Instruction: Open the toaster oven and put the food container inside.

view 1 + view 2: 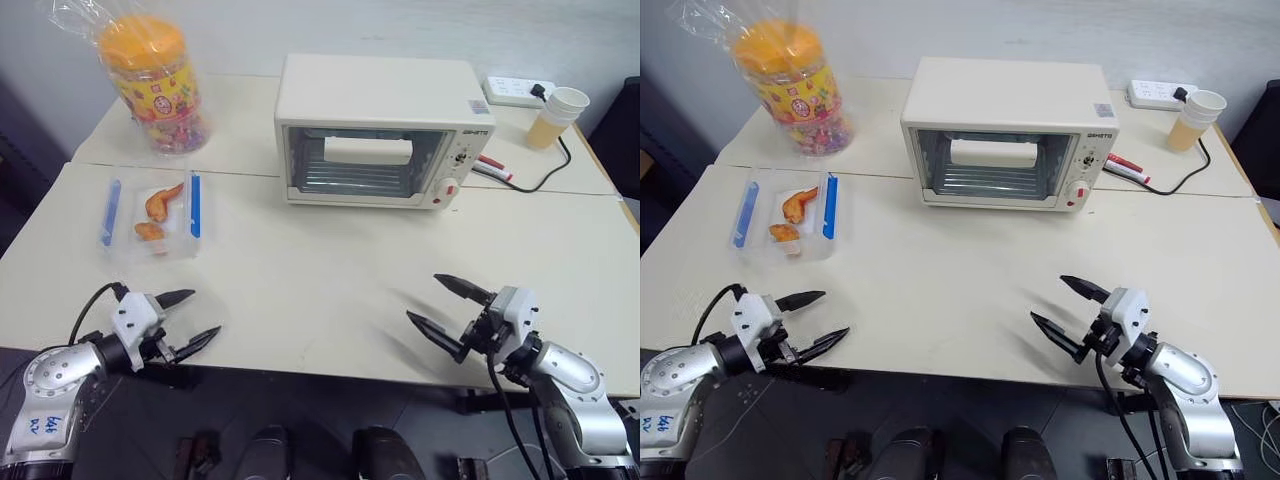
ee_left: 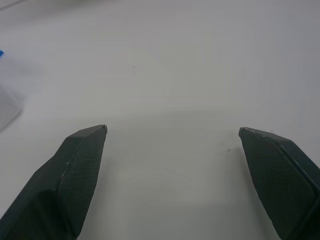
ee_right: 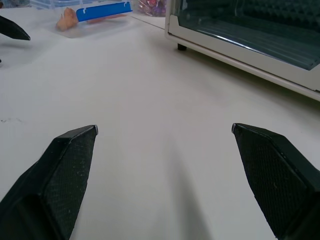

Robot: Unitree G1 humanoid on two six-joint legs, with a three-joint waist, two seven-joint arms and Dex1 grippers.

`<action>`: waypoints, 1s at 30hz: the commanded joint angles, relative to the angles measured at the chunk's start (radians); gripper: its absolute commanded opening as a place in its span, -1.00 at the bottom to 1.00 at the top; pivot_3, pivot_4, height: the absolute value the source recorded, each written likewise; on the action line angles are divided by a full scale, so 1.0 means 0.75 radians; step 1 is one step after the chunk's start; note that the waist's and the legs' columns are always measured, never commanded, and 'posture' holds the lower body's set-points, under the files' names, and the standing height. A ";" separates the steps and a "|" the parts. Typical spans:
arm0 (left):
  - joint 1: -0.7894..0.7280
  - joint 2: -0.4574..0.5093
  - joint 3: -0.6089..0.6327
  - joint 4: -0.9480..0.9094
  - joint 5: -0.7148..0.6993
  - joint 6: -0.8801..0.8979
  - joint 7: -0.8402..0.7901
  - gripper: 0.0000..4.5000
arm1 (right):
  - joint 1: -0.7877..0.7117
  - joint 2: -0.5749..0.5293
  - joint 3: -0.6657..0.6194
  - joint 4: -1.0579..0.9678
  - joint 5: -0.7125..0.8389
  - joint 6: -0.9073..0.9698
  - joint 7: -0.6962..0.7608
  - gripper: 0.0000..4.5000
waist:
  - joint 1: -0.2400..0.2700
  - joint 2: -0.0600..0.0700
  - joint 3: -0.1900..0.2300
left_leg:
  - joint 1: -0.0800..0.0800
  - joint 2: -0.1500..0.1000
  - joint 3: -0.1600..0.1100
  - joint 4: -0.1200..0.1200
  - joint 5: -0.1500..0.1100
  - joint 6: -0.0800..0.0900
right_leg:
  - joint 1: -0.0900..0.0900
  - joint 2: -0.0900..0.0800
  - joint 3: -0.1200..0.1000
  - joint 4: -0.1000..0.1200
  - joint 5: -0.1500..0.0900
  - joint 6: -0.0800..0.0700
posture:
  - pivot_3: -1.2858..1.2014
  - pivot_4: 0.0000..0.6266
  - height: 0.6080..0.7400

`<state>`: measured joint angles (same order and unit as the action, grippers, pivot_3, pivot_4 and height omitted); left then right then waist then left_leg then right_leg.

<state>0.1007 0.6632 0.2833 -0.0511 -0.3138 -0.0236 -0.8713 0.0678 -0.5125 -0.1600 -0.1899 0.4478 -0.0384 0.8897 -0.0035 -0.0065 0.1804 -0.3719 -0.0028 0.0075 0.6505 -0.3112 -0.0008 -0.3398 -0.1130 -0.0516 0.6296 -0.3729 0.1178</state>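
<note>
Task unstarted: oven (image 1: 383, 130) door shut at table (image 1: 320, 270) centre-back, container (image 1: 152, 212) lying well apart to its left, left gripper (image 1: 190, 317) and right gripper (image 1: 445, 304) both spread wide and empty near the front edge; opening and loading remaining.
</note>
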 commanded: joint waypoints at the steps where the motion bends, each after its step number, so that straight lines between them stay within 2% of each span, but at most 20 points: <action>1: -0.012 0.010 0.020 -0.066 -0.061 0.034 -0.010 0.99 | -0.008 0.003 -0.007 -0.016 0.025 -0.012 0.012 1.00 | 0.000 0.000 0.000 | 0.001 0.000 0.000 0.000 0.000 0.000 | 0.001 0.000 0.000 0.000 0.000 0.000 | 0.03 -0.52 1.00; 5: -0.084 0.036 0.050 -0.183 -0.317 0.285 -0.070 0.99 | -0.130 -0.067 -0.005 -0.108 0.190 0.287 -0.017 1.00 | -0.001 0.000 0.001 | 0.002 0.000 0.000 -0.001 0.001 0.000 | 0.001 0.000 0.000 0.001 0.000 0.000 | 0.03 -0.52 1.00; 6: -0.143 0.030 0.061 -0.200 -0.368 0.334 -0.041 0.99 | -0.215 -0.073 -0.010 -0.108 0.231 0.376 -0.059 1.00 | -0.002 0.001 0.001 | 0.000 0.001 -0.001 0.000 0.001 0.000 | 0.000 0.000 0.001 0.002 0.000 0.000 | 0.03 -0.52 1.00; 10: -0.297 0.021 0.060 -0.221 -0.416 0.423 0.019 0.99 | -0.438 -0.076 0.000 -0.038 0.229 0.515 -0.140 1.00 | -0.002 0.002 0.000 | 0.001 0.001 -0.002 0.002 0.002 -0.001 | -0.001 -0.001 0.000 0.004 0.000 0.000 | 0.03 -0.52 1.00; 15: -0.448 -0.021 0.024 -0.205 -0.435 0.474 0.065 0.99 | -0.769 -0.014 0.043 0.242 0.120 0.519 -0.207 1.00 | -0.008 0.001 0.001 | -0.002 -0.001 -0.002 -0.001 0.002 -0.002 | -0.004 0.001 -0.002 0.008 0.000 0.000 | 0.03 -0.52 1.00; 20: -0.525 -0.061 -0.001 -0.202 -0.504 0.580 0.071 0.99 | -1.050 0.058 0.089 0.552 0.018 0.433 -0.180 1.00 | -0.017 0.001 0.001 | -0.004 -0.002 -0.001 0.000 0.002 -0.001 | -0.005 0.001 -0.006 0.009 0.000 0.000 | 0.03 -0.52 1.00; 25: -0.533 -0.094 0.001 -0.195 -0.464 0.558 0.103 0.99 | -1.152 0.127 0.087 0.637 0.011 0.378 -0.127 1.00 | -0.032 0.001 0.001 | -0.004 -0.001 -0.002 0.001 0.003 -0.001 | -0.005 0.001 -0.009 0.010 0.000 0.000 | 0.03 -0.52 1.00; 30: -0.516 -0.116 0.012 -0.182 -0.450 0.541 0.145 0.99 | -1.138 0.159 0.089 0.546 0.063 0.393 -0.043 1.00 | -0.033 0.001 0.001 | -0.004 -0.001 -0.002 0.001 0.003 -0.001 | -0.005 0.001 -0.010 0.010 0.000 0.001 | 0.03 -0.52 1.00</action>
<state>-0.2923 0.5788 0.2663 -0.1799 -0.6565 0.4017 -0.7756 -0.7790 -0.3865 -0.0864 0.2963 0.4584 0.2575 0.8197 -0.0280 -0.0056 0.1812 -0.3751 -0.0040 0.0061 0.6512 -0.3088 -0.0015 -0.3434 -0.1124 -0.0591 0.6372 -0.3725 0.1182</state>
